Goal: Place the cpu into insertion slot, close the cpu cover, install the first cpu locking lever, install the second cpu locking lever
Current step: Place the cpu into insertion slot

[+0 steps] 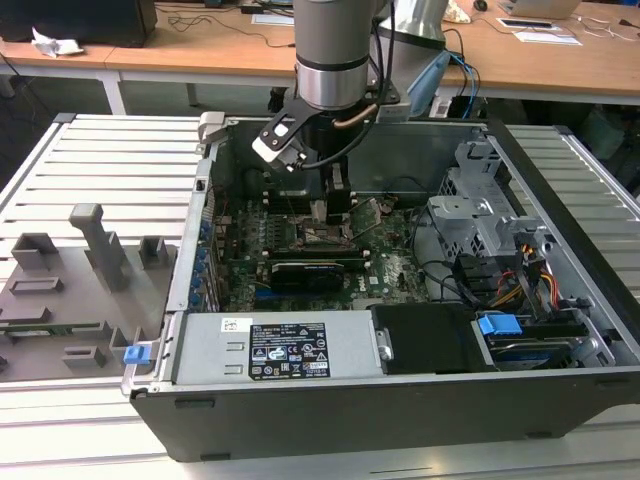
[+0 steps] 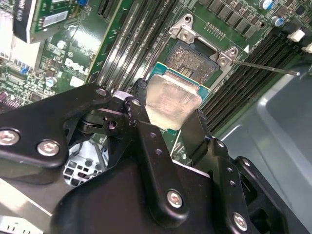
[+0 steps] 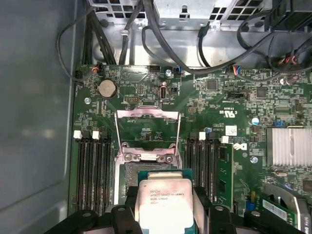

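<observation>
Claw (image 2: 168,111) clamps cpu (image 2: 173,100) face-up, seemingly level, over insertion slot (image 2: 195,56).

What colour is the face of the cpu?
The cpu is pale silver, with green around its edge; best in the second wrist view.

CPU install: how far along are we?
Done: nothing seated yet. In hand: the tool is shut on the cpu and holds it just over the insertion slot, whose contacts are bare. Left: the cpu cover stands open, and a locking lever sticks out unlatched.
</observation>
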